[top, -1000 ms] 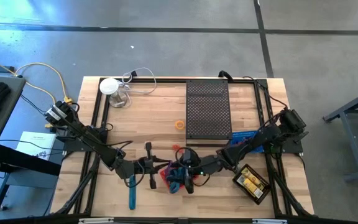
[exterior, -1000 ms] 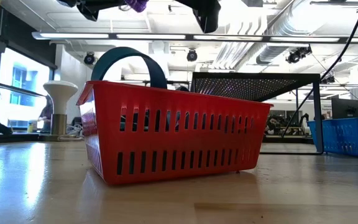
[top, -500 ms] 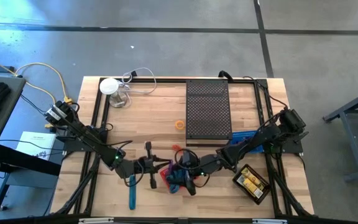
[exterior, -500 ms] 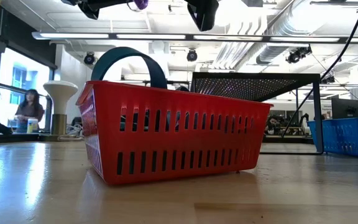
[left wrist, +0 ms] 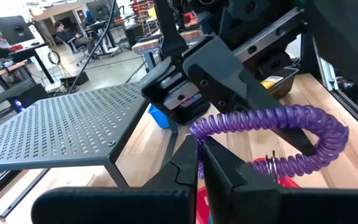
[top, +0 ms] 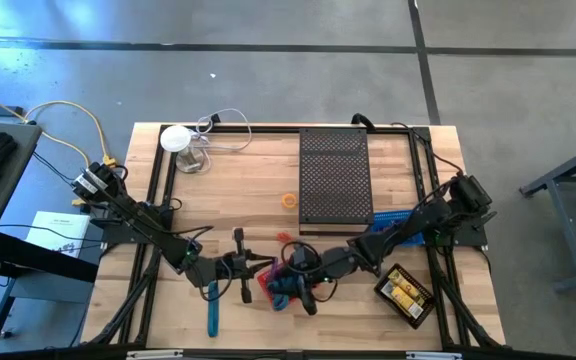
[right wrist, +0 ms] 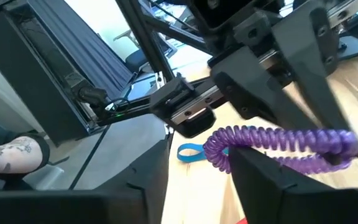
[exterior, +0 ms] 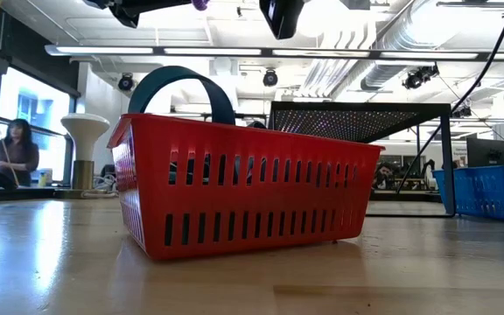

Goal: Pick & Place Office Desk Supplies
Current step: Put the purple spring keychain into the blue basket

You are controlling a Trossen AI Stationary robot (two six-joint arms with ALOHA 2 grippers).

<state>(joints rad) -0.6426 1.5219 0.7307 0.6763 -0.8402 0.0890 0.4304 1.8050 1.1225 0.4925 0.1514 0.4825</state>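
Two tools meet over red basket (exterior: pixel 243 188) near the table's front edge

Left tool (left wrist: pixel 199 163) grips a purple coil (left wrist: pixel 272 124); right tool (right wrist: pixel 194 163) partly open around it. Basket contents hidden.

Left gripper (left wrist: pixel 199 163) clamped; right gripper (right wrist: pixel 197 163) faces it, fingers parted.

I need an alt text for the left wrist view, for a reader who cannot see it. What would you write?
A purple coiled elastic loop is pinched in the shut left pincer, while the right pincer reaches in at the same loop from just beyond. To one side stands a black perforated tray on legs, and the wooden table lies underneath.
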